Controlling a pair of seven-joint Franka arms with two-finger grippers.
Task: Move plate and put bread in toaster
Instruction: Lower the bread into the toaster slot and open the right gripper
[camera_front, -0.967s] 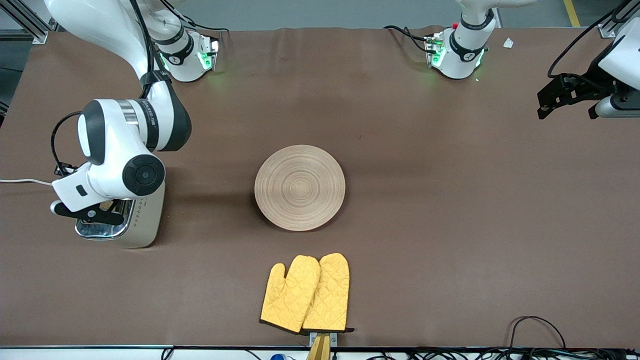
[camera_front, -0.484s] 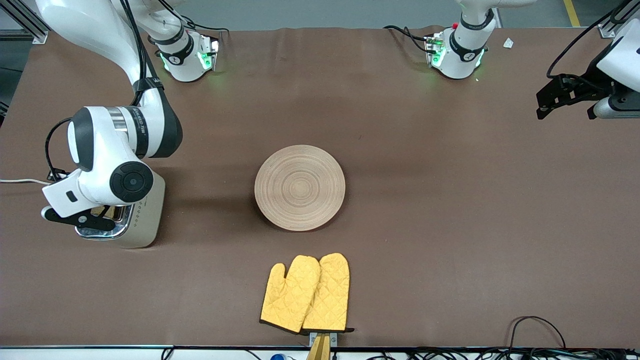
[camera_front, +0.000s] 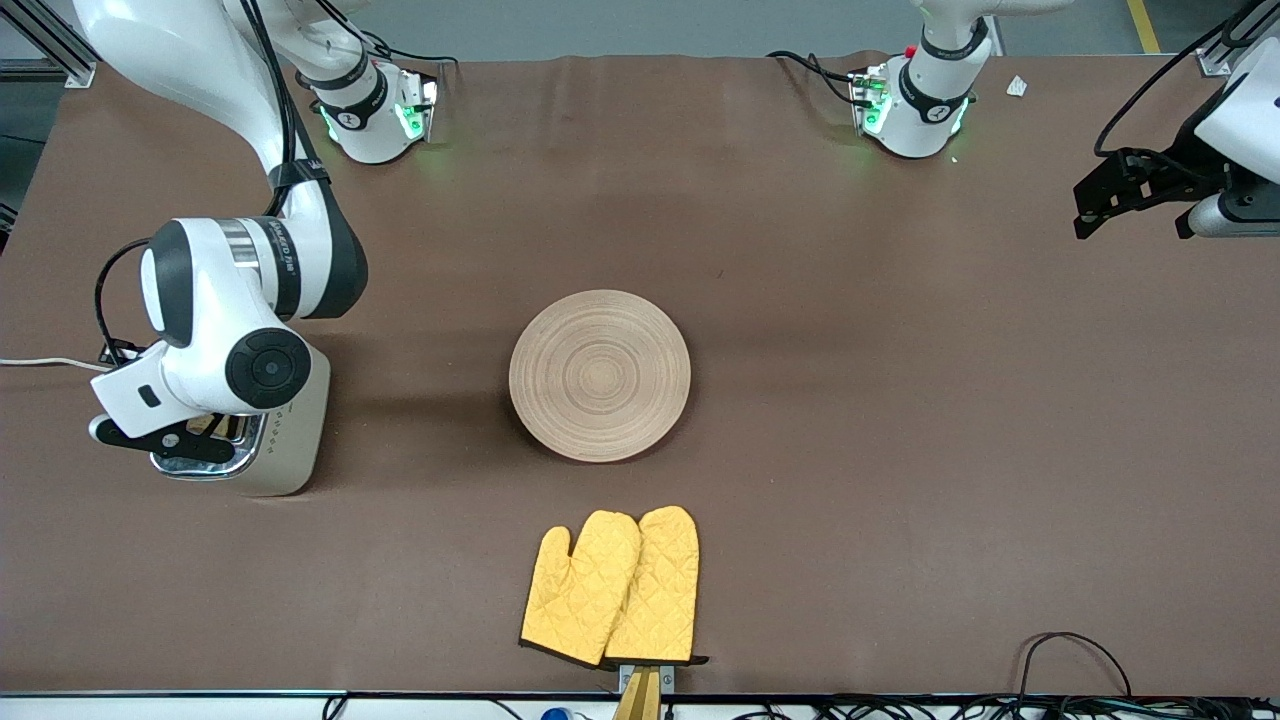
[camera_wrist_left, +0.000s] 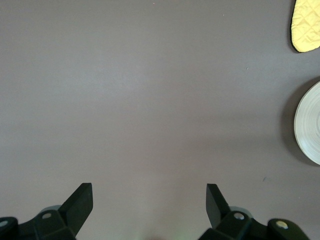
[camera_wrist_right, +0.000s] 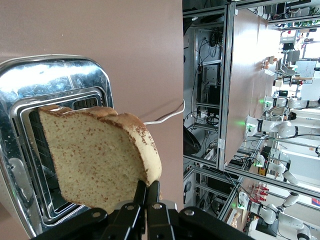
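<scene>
I've got the right tool (camera_wrist_right: 146, 200) pinched on the bread slice (camera_wrist_right: 95, 157) right over the toaster (camera_front: 285, 440), just needs lining up with a slot. The wooden plate (camera_front: 599, 375) sits mid-surface. The left tool (camera_wrist_left: 150, 202) waits spread wide, empty.

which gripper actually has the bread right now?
The right gripper: its fingers are shut on the bread, held over the toaster. The left gripper is open with nothing in it, waiting over bare table at the left arm's end.
</scene>
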